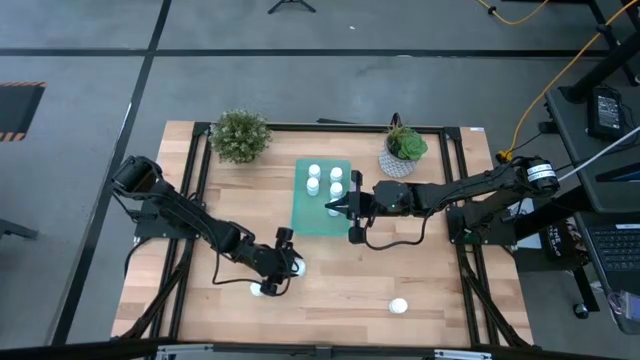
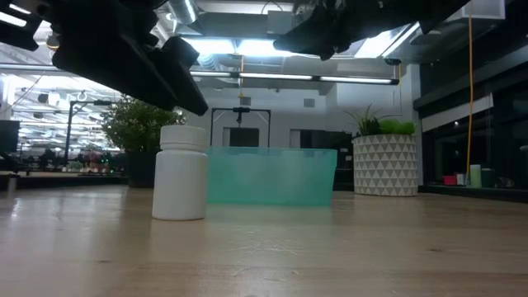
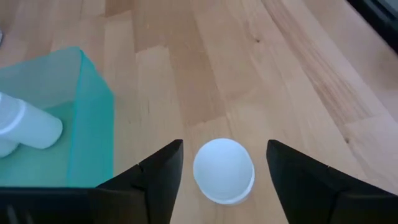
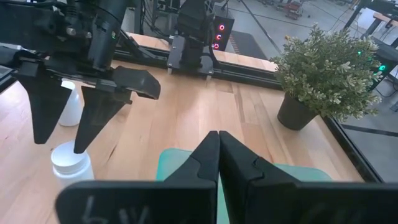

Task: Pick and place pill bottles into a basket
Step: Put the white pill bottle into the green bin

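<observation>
My left gripper (image 1: 291, 266) is open and points down over a white pill bottle (image 3: 224, 170) that stands upright on the table. Its fingers stand on either side of the bottle's cap without touching it. A second bottle (image 1: 263, 289) stands just nearer the front edge, and a third (image 1: 399, 306) stands at the front right. The teal basket (image 1: 305, 215) holds several bottles (image 1: 314, 171). My right gripper (image 4: 219, 149) is shut and empty, above the basket's near part (image 1: 335, 206).
A green plant in a dark pot (image 1: 240, 136) stands at the far left of the basket. A plant in a white patterned pot (image 1: 402, 152) stands at its far right. Bare wood lies between the basket and the front edge.
</observation>
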`<control>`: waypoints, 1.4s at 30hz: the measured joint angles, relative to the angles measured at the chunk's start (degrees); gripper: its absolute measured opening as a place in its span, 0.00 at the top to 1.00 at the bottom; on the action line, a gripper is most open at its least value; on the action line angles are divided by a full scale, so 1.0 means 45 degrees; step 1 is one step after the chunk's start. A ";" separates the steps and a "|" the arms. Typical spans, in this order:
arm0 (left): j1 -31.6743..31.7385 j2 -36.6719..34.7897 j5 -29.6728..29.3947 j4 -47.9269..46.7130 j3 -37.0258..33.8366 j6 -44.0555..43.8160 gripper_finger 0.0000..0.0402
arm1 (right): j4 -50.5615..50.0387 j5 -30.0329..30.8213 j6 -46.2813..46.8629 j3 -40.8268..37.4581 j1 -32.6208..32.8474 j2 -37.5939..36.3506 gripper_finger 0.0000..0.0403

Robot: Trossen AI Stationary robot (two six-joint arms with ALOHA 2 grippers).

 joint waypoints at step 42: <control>0.0704 0.0991 0.1292 0.0238 -0.0003 -0.1298 0.39 | 0.0005 -0.0005 0.0029 0.0000 0.0005 0.0000 0.97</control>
